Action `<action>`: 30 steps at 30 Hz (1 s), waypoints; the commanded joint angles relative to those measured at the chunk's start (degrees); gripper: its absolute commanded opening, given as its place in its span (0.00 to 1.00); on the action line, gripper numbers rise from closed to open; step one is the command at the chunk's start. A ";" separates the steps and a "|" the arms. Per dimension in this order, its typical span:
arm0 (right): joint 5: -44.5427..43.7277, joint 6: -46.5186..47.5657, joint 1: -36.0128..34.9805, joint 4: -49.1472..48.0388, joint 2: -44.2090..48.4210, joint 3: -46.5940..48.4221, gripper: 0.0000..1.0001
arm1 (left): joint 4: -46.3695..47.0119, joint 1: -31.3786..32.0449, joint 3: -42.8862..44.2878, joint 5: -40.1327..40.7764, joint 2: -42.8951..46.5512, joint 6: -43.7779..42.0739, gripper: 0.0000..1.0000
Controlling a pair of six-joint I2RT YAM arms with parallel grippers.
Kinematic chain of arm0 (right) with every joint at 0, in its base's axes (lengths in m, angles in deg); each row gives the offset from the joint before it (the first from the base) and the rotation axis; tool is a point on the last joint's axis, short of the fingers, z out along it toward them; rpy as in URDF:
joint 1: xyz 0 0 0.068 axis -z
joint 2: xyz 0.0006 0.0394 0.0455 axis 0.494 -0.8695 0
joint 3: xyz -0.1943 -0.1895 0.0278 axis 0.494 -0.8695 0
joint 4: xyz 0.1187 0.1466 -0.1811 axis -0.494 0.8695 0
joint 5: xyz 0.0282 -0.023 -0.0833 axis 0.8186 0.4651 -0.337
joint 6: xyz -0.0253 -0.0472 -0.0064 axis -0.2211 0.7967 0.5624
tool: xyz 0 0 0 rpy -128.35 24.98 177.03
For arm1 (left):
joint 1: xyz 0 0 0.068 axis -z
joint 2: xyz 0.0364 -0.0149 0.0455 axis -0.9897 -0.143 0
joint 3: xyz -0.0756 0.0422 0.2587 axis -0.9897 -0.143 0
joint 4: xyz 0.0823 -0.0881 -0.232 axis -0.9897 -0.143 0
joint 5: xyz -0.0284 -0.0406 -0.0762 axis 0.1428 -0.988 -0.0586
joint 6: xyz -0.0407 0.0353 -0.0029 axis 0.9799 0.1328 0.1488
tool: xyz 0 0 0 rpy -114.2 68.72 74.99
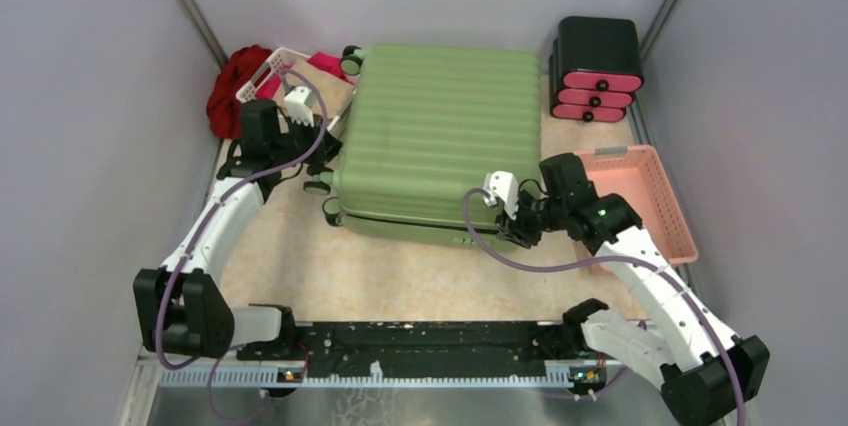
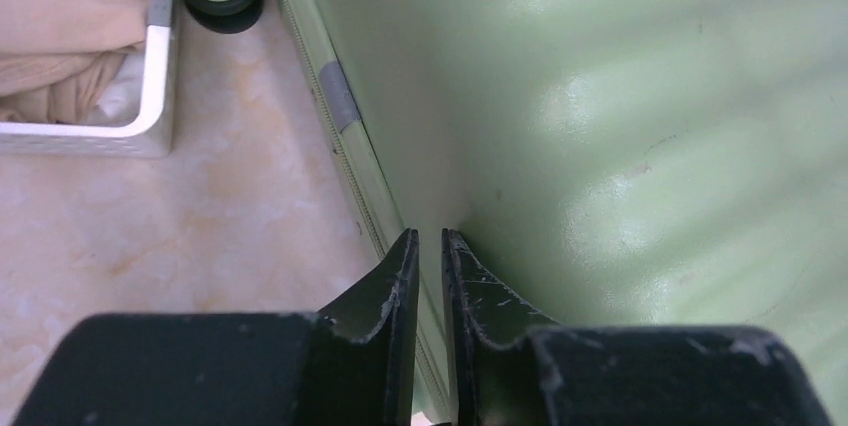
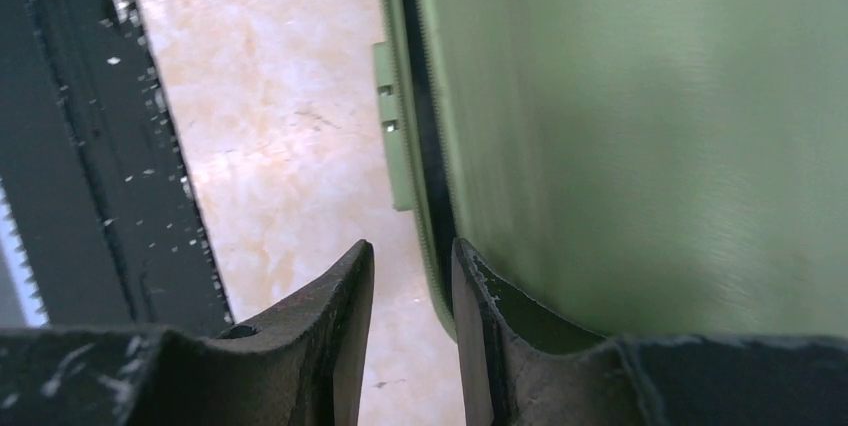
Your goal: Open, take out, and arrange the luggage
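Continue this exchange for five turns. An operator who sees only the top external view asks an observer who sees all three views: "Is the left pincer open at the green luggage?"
Observer: Barely. The left pincer shows only a thin slit between its fingers, right over the zip seam of the luggage.
Operator: Is anything on that seam?
Observer: A small grey tab sits on it, ahead of the fingertips.
Operator: And the right pincer?
Observer: The right pincer is slightly apart, with one finger by the green shell and the other over the tabletop. A green latch lies ahead on the edge.
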 commanded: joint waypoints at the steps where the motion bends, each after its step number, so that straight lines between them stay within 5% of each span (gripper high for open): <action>1: -3.26 -1.06 4.63 -7.15 2.65 0.05 0.35 | 1.76 5.76 -1.14 -11.19 0.73 -0.53 0.21; 11: -7.93 -5.11 15.32 -10.66 4.96 -0.40 0.34 | 11.14 17.39 -3.83 -8.26 -0.52 7.34 0.22; 22: -5.66 -4.70 18.46 -9.68 3.95 2.01 0.34 | 19.33 24.51 -4.30 -3.68 -2.30 12.85 0.24; 30: 8.88 4.38 18.46 -0.47 3.35 4.14 0.41 | 18.85 24.50 -8.05 6.56 6.39 10.80 0.51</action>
